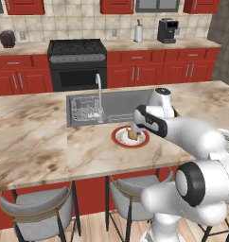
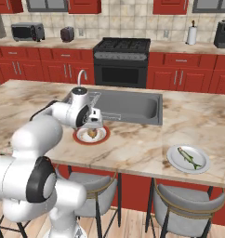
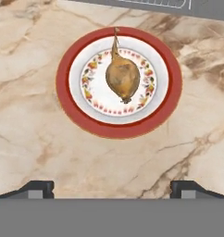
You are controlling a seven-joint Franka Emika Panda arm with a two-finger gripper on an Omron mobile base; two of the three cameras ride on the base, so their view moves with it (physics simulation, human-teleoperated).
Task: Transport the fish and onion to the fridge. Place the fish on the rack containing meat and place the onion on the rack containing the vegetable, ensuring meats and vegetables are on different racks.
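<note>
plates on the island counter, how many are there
2. The red-rimmed plate holding the onion sits just in front of the sink, under the pincer. The pale plate with the fish lies near the counter's front edge, further right. Others may be out of frame.

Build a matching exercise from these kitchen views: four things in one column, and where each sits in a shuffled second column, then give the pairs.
Things:
1. onion
2. fish
3. faucet
4. paper towel roll

Places:
A. on the back counter by the tiled wall
B. on a red-rimmed plate
C. at the edge of the sink
D. on a plain white plate at the island's right end

Pairs: 1-B, 2-D, 3-C, 4-A
</note>
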